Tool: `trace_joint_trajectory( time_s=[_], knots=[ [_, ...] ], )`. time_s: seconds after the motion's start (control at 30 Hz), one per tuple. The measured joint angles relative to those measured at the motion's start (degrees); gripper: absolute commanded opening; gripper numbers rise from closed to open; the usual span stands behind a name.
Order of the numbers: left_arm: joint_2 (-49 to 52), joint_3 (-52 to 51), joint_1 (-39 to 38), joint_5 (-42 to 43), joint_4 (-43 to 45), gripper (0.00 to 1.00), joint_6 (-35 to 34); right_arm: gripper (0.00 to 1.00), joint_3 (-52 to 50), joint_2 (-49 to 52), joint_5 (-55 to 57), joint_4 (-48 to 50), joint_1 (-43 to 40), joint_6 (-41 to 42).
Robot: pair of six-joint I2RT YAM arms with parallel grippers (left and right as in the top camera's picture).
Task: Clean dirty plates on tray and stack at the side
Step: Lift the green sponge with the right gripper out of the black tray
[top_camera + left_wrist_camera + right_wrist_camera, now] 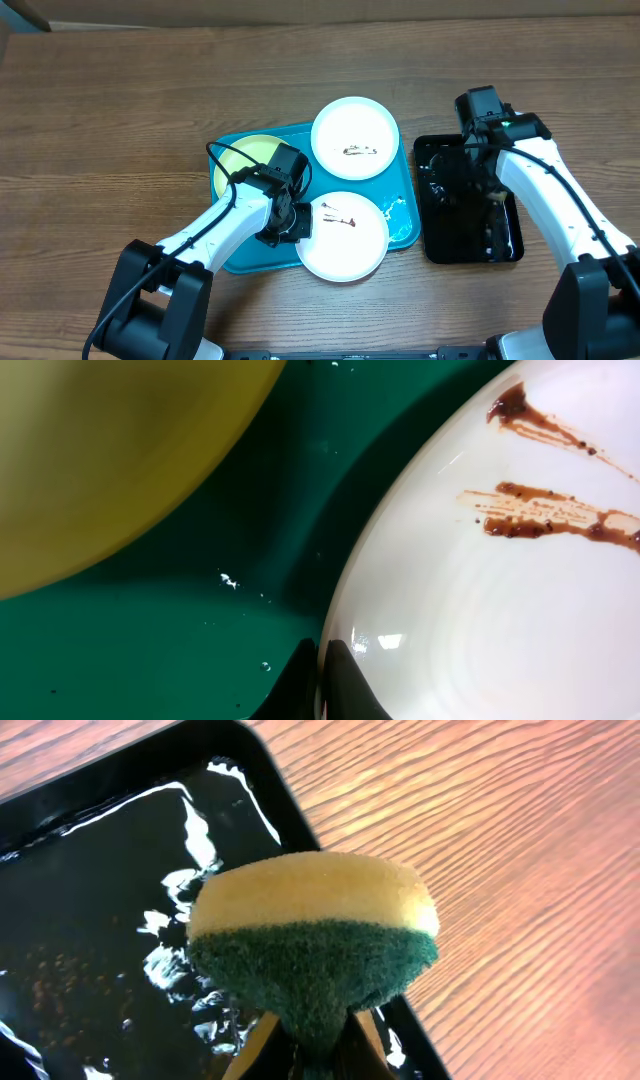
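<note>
Three plates lie on the turquoise tray (398,236). A white plate (355,137) with a dark smear sits at the back right. A pale yellow-green plate (240,158) sits at the back left, partly under my left arm. A white plate (345,240) with brown streaks sits at the front, overhanging the tray's front edge. My left gripper (322,678) is shut on the left rim of this front plate (500,600). My right gripper (315,1035) is shut on a yellow and green sponge (315,930) above the black tray (90,920).
The narrow black tray (505,246), wet and glossy, stands right of the turquoise tray. Wooden table top (120,120) surrounds both. The yellow-green plate (110,450), wet tray floor (150,640) and streaked white plate fill the left wrist view.
</note>
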Motion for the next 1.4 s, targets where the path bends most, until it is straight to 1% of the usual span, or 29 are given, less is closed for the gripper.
trace_joint_trajectory(
  time_s=[0.33,1.4],
  knots=[
    [0.0,0.0,0.0,0.0,0.0,0.04,0.0,0.04,0.0,0.0,4.9,-1.0,3.5,3.5],
    [0.0,0.0,0.0,0.0,0.0,0.04,0.0,0.04,0.0,0.0,5.9,-1.3,3.5,4.5]
  ],
)
